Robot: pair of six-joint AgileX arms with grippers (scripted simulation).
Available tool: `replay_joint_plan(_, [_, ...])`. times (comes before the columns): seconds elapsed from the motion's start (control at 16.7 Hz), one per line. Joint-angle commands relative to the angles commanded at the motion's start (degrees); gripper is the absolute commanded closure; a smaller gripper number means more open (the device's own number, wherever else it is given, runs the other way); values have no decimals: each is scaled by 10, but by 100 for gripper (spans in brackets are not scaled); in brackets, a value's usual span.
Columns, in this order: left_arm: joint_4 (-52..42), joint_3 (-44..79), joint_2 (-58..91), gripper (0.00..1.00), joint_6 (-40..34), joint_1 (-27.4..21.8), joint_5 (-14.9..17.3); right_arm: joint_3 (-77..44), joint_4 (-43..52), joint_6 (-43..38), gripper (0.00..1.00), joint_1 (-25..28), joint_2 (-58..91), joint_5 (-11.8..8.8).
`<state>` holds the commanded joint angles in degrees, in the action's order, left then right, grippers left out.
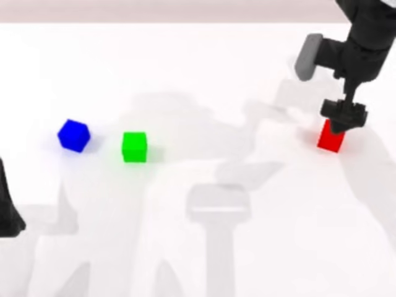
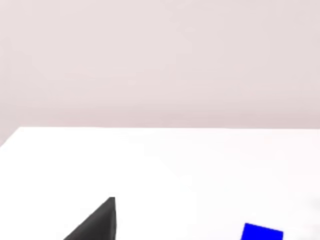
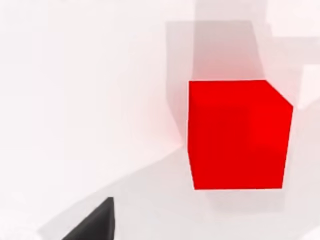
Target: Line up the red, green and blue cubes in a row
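The red cube [image 1: 331, 141] lies on the white table at the right, and it fills much of the right wrist view [image 3: 237, 135]. My right gripper [image 1: 342, 122] hangs open just above the cube's far edge, with nothing between its fingers; one dark fingertip [image 3: 100, 222] shows short of the cube. The green cube [image 1: 134, 147] and the blue cube [image 1: 74, 135] sit side by side at the left, a small gap between them. My left gripper [image 1: 6, 213] is parked at the left edge, open, and the blue cube [image 2: 262, 232] shows ahead of its fingertip [image 2: 97, 225].
The white table [image 1: 235, 74] carries only arm shadows between the green cube and the red cube. Its far edge meets a pale wall [image 2: 160, 60].
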<state>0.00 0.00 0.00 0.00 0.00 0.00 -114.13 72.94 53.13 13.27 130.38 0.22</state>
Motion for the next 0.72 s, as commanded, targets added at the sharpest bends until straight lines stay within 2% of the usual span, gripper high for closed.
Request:
replay_joint_plan(0.42, [0, 0, 0, 0, 0, 0, 0, -6, 3, 4, 0, -2, 11, 0])
replay_joint_plan(0.72, [0, 0, 0, 0, 0, 0, 0, 60, -88, 4, 0, 1, 33, 0])
